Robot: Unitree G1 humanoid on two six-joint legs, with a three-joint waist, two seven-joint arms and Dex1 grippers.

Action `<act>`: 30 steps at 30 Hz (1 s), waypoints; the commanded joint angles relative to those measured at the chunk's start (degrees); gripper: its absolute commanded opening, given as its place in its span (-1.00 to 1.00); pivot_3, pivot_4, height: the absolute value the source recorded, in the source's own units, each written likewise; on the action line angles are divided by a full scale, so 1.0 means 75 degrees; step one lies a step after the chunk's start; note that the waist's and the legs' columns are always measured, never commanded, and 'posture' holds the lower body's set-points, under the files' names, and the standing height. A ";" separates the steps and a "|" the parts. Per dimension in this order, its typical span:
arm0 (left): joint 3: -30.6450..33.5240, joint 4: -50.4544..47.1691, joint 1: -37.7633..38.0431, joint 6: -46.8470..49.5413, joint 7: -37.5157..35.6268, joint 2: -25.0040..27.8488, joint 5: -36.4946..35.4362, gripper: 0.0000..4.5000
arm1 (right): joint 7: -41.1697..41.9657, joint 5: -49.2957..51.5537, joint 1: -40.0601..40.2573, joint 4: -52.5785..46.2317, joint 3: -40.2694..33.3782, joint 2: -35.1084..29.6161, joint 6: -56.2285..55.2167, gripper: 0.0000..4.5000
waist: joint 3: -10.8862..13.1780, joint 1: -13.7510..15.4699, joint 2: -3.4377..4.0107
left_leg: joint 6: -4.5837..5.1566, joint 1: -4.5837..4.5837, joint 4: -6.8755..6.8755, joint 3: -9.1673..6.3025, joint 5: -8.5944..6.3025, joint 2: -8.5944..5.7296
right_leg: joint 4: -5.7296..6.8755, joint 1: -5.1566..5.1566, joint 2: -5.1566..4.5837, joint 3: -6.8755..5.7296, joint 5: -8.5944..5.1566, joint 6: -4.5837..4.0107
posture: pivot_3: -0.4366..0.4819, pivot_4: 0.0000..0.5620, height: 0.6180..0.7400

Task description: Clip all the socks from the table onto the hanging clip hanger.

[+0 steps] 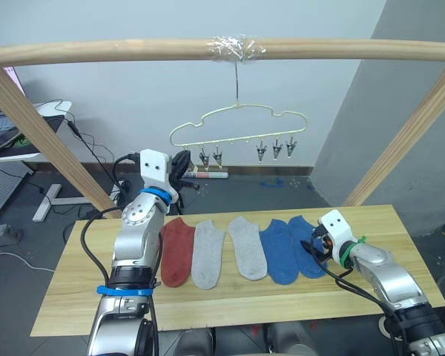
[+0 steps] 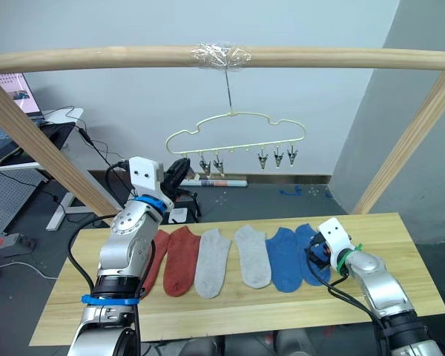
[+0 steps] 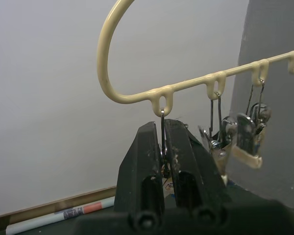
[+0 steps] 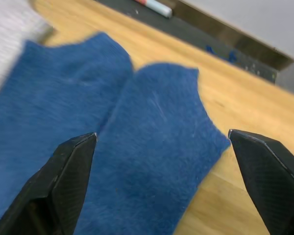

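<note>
The left gripper point(image 3: 162, 147) is raised at centre frame, its fingers clenched on the leftmost clip point(image 3: 162, 128) of the hanger point(image 1: 237, 119), which hangs from the pole point(image 1: 96, 50) at upper centre. The right gripper point(image 4: 161, 161) is released, fingers spread wide just above the right blue sock point(image 4: 157, 147) at lower right. Six socks lie in a row on the table point(image 2: 230, 311): two red point(image 2: 182, 259), two grey point(image 2: 211, 263), two blue point(image 2: 285, 259). More clips point(image 1: 276, 150) dangle along the hanger's bar.
</note>
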 commanded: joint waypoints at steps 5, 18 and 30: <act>0.0139 -0.0369 0.0094 0.0136 0.0098 0.0009 -0.0071 -1.00 | 0.0226 -0.0411 -0.0693 0.1542 0.0097 0.0345 -0.0569 1.00 | 0.0000 0.0025 0.0000 | -0.0001 -0.0005 -0.0001 0.0000 0.0000 -0.0002 | -0.0005 -0.0002 -0.0001 0.0003 0.0000 0.0000 | -0.15 -0.50 1.00; 0.0202 -0.0729 0.0345 0.0284 0.0255 0.0057 -0.0087 -1.00 | 0.0823 -0.0457 -0.0477 0.1912 0.0033 0.0264 -0.0927 -0.45 | -0.0006 0.0046 -0.0002 | -0.0001 0.0004 0.0012 0.0001 0.0001 -0.0003 | -0.0002 0.0011 -0.0001 0.0005 0.0007 0.0008 | -0.08 -0.53 1.00; 0.0974 -0.0830 0.0211 0.2079 0.0258 -0.0046 -0.1761 -1.00 | 0.1461 0.0125 0.0663 -0.1973 -0.0425 -0.0295 -0.0121 -0.97 | -0.0006 -0.0004 0.0003 | -0.0001 0.0000 0.0011 0.0002 0.0000 0.0000 | 0.0000 0.0006 -0.0001 0.0008 0.0006 0.0009 | -0.12 -0.50 1.00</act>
